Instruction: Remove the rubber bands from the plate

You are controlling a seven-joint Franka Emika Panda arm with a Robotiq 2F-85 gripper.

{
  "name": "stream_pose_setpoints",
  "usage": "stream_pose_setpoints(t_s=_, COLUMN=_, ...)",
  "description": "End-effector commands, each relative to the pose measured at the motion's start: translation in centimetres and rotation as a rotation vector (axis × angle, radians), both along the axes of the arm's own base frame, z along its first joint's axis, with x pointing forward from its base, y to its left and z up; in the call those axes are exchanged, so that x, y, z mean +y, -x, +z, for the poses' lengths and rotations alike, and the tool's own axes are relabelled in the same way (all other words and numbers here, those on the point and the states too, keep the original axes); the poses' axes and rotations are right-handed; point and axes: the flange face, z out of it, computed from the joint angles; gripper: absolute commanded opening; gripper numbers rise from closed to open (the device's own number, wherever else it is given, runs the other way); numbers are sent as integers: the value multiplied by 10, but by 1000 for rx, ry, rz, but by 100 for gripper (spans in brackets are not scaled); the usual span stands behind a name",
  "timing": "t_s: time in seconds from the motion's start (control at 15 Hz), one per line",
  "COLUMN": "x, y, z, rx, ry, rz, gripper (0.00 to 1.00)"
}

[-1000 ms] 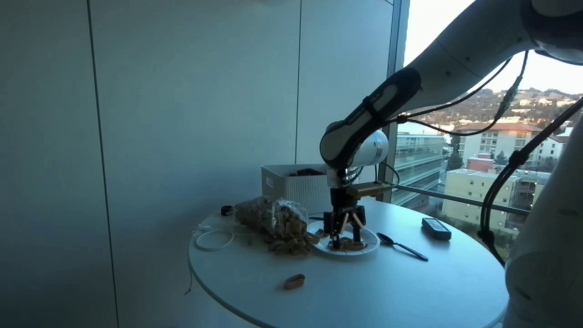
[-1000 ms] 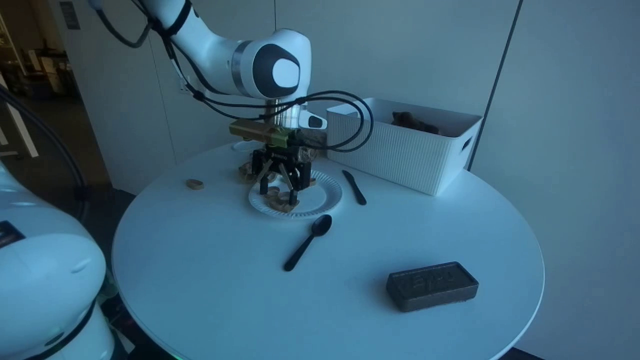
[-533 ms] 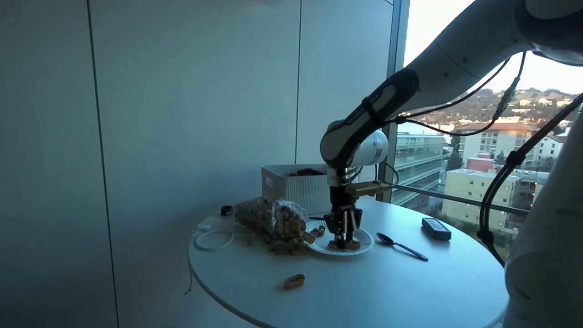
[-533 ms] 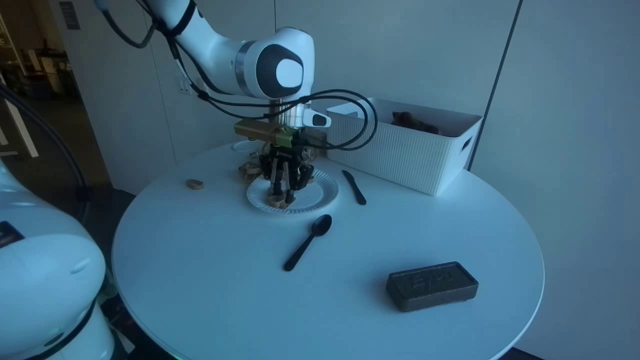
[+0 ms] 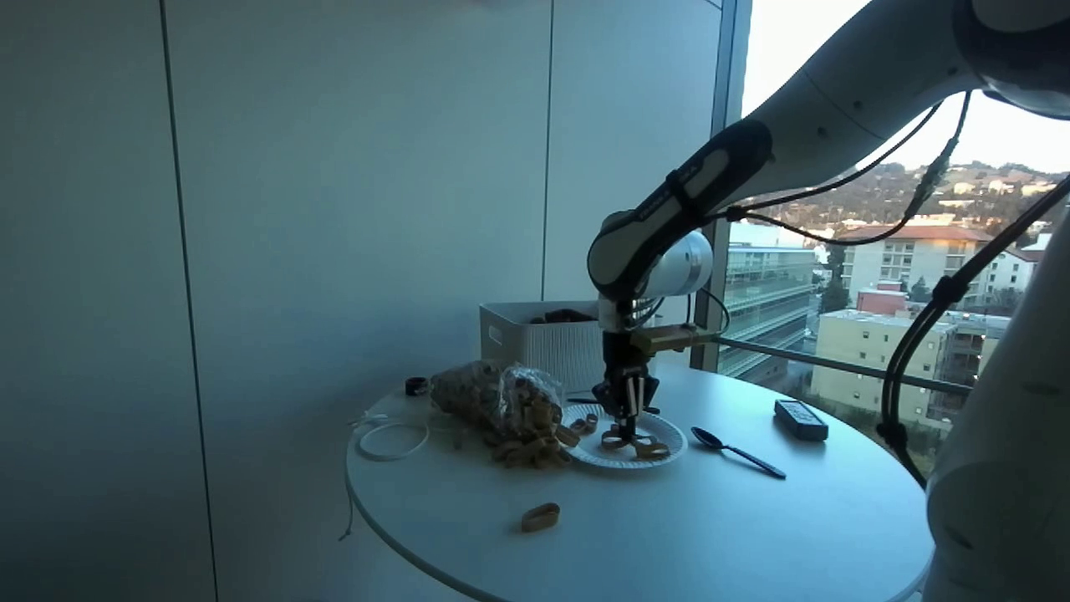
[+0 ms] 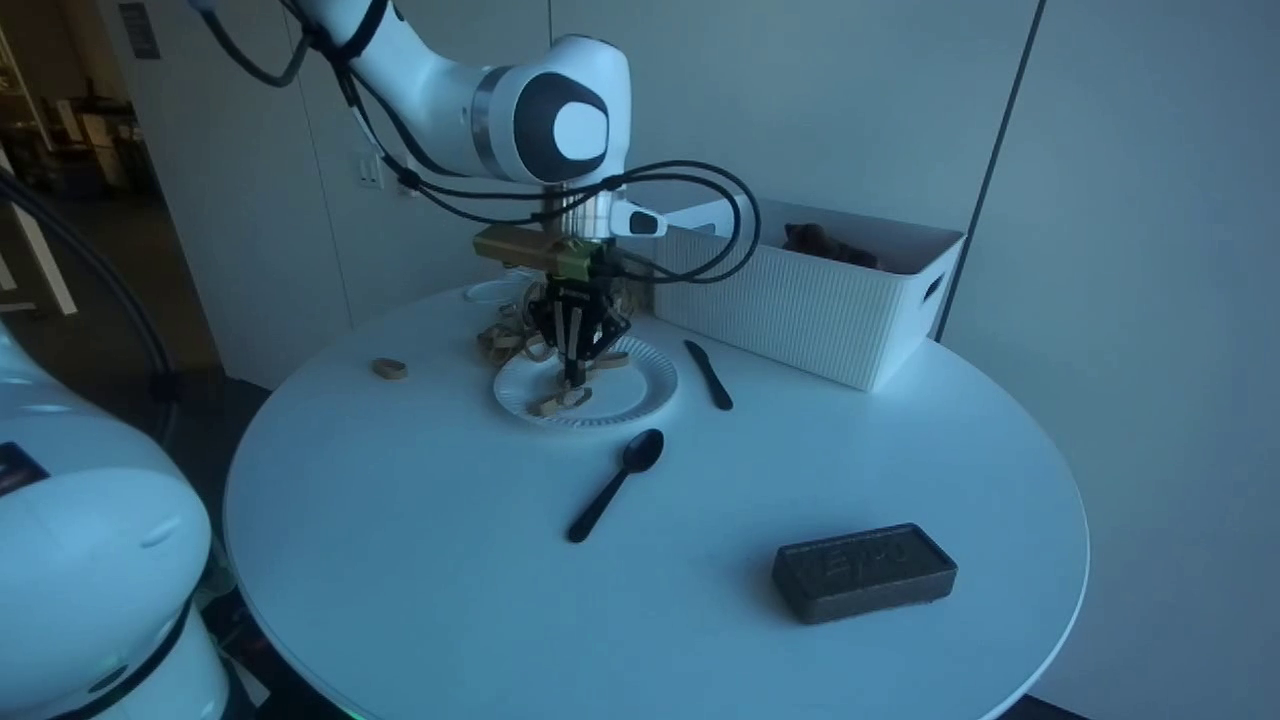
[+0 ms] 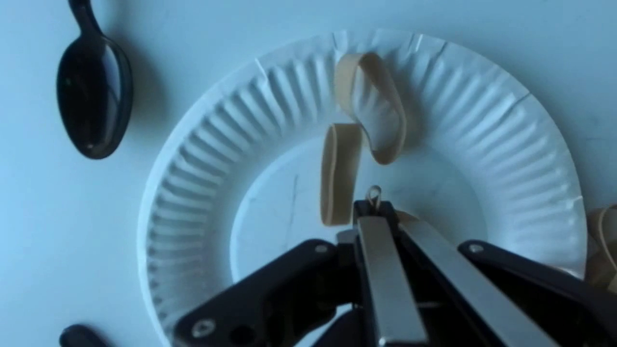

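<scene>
With the fingers (image 7: 362, 210) closed on one rubber band (image 7: 374, 198), a shallow pinch may let it slip during lifting; low travel may drag the elongated band (image 7: 343, 173) along. The gripped band sits between the fingers, a little showing past their tips. The elongated band lies just beside the tips; a curled band (image 7: 345, 86) lies farther ahead, toward the rim of the plate (image 7: 193, 183).
</scene>
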Motion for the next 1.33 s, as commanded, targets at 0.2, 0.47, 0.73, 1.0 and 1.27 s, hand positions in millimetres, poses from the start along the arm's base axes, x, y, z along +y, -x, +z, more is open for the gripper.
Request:
stream_pose_setpoints(t_s=0.2, x=2, y=4, z=49, rx=-109, ry=-5, rz=33, gripper=2)
stream_pose_setpoints(t_s=0.47, x=22, y=0, z=58, rx=-147, ry=-53, rz=198, gripper=2)
stream_pose_setpoints(t_s=0.73, x=59, y=-12, z=65, rx=-196, ry=-55, rz=408, gripper=3)
stream_pose_setpoints(t_s=1.0, x=90, y=-29, z=67, rx=-249, ry=-30, rz=534, gripper=3)
stream_pose_setpoints(t_s=1.27, x=102, y=-33, z=62, rx=-232, ry=-48, rz=588, gripper=29)
